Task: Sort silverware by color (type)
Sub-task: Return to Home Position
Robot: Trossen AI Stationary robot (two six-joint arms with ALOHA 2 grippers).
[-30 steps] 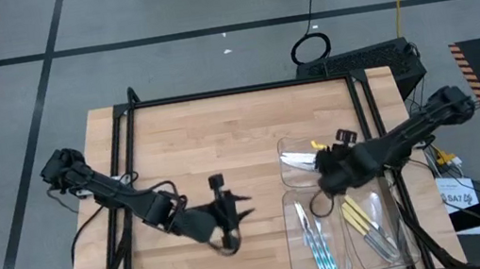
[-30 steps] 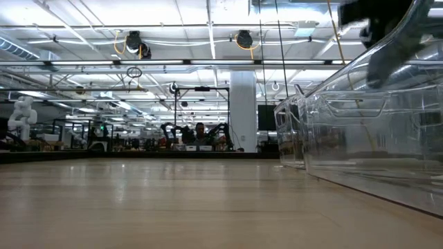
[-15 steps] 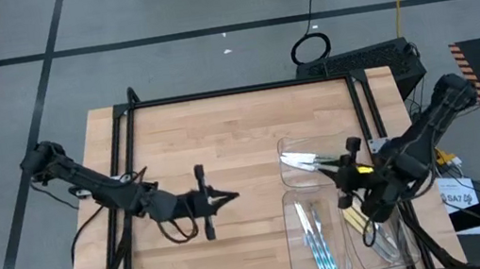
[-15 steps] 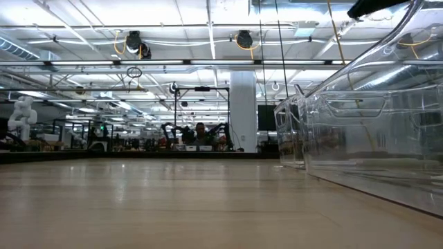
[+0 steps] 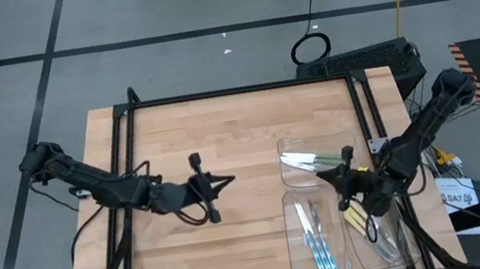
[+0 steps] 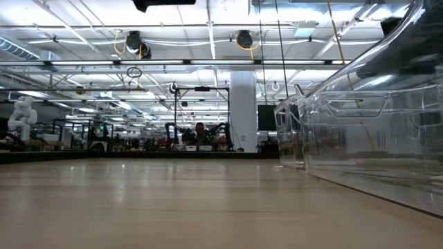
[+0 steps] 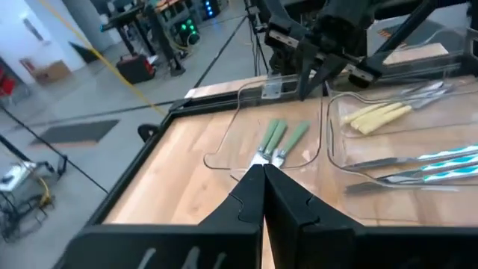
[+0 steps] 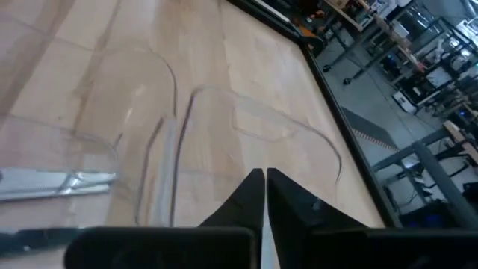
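- Left gripper (image 5: 214,186): hangs over bare table (image 5: 220,128), well apart from the trays. Its fingers are pressed together and empty.
- Right gripper (image 5: 332,176): sits over the spot where the three clear trays meet. Its fingers are also together, with nothing held.
- Step in hand, return to home: in the inspector's judgement the right arm should rise before it swings back, so its fingers clear the tray walls. The left arm has a free path.
- No silverware is seen loose on the table, so sorting appears complete.
- Nearest the front edge: the near-left tray (image 5: 291,241) holds the blue-handled pieces (image 5: 316,242), lying lengthwise. Just beside it, the near-right tray (image 5: 374,265) holds the yellow-handled pieces (image 5: 359,217), partly hidden under the right arm.
- Farther back: the far tray (image 5: 283,152) holds the green-handled pieces (image 5: 325,158). The left wrist view shows three handles side by side.
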